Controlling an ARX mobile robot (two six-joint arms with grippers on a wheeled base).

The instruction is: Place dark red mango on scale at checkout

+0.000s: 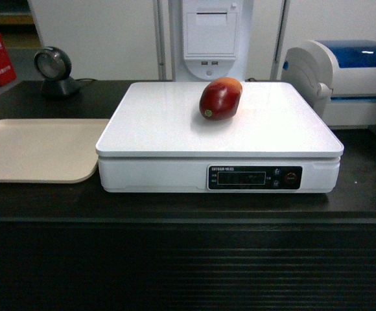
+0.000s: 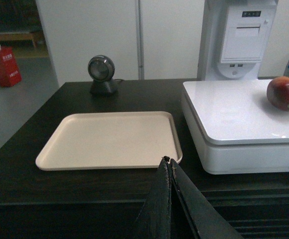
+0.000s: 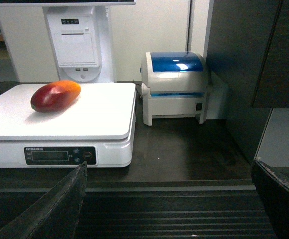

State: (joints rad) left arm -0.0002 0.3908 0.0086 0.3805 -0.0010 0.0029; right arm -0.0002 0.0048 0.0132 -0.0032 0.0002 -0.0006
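Note:
The dark red mango [image 1: 220, 98] lies on its side on the far part of the white scale [image 1: 168, 123], free of both grippers; it also shows as the mango [image 2: 285, 93] and the mango [image 3: 55, 95]. The scale [image 3: 84, 117] stands on the black checkout counter [image 1: 188, 207]. My left gripper [image 2: 168, 160] is shut and empty, hovering at the counter's front edge near the tray corner. My right gripper [image 3: 169, 167] is open wide in front of the ribbed counter front, right of the scale. Neither gripper shows in the head view.
A beige tray [image 1: 35, 150] lies left of the scale. A round black scanner [image 1: 55, 70] stands behind it. A white-and-blue printer [image 1: 347, 78] sits at the back right, and a white receipt unit [image 1: 211, 35] rises behind the scale. A dark cabinet [image 3: 244, 74] stands right.

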